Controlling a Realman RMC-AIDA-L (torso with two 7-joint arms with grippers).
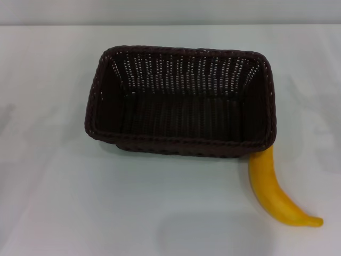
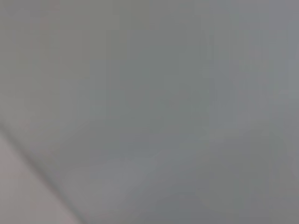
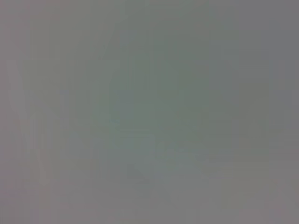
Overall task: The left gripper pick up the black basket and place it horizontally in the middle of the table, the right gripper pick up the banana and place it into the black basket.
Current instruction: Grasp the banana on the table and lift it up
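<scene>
The black basket [image 1: 181, 101] sits upright in the middle of the white table [image 1: 64, 192] in the head view, its long side running left to right, and it is empty. The banana [image 1: 274, 192] lies on the table just outside the basket's near right corner, its upper end touching or tucked under the rim, its tip pointing to the near right. Neither gripper shows in any view. Both wrist views show only a blank grey surface.
The table's far edge [image 1: 170, 25] runs across the top of the head view. A faint shadow [image 1: 213, 234] lies on the table in front of the basket.
</scene>
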